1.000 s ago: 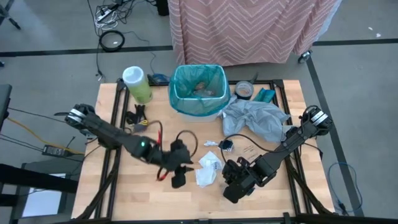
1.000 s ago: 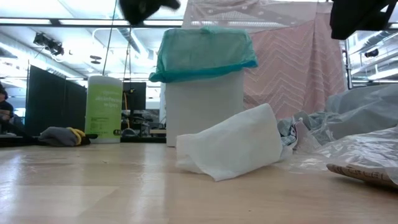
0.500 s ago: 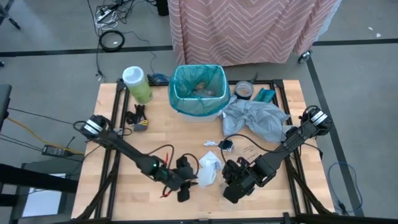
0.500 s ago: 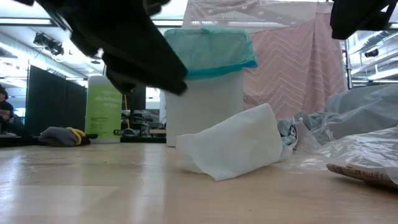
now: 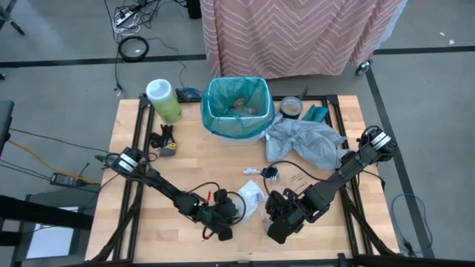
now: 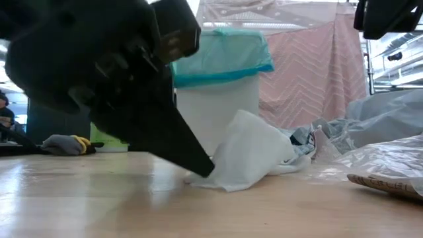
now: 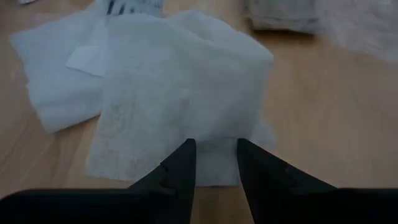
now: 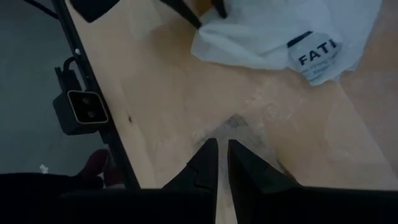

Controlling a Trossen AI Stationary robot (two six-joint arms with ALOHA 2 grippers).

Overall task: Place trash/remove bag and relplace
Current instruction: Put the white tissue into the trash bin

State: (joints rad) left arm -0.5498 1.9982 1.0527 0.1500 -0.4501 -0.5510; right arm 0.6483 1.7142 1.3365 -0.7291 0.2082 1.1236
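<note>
A white paper wrapper, a piece of the trash, lies on the table's near middle. My left gripper is open, low at the wrapper's near-left edge, slanting down. My right gripper hangs shut above a thin clear plastic piece just right of the wrapper, touching nothing. The white bin stands at the far middle, lined with the teal bag, with some trash inside. A small dark blue scrap lies past the wrapper. My left gripper meets the wrapper's near-left edge with its fingertips, slanting down from the table's near left. The two fingers straddle that edge with a gap between them; nothing is pinched. The wrapper rests on the table, bulged up behind the fingertips.
A crumpled pale grey plastic bag lies right of the bin. A green canister stands at the far left, a tape roll at the far right, small dark tools at the left. Bare wood lies along the near edge.
My left gripper has come down from above the table to the wrapper's near-left edge, moving toward the near edge and a little right. The wrapper's left part has been pushed in and stands up steeper; its raised right corner has come down.
</note>
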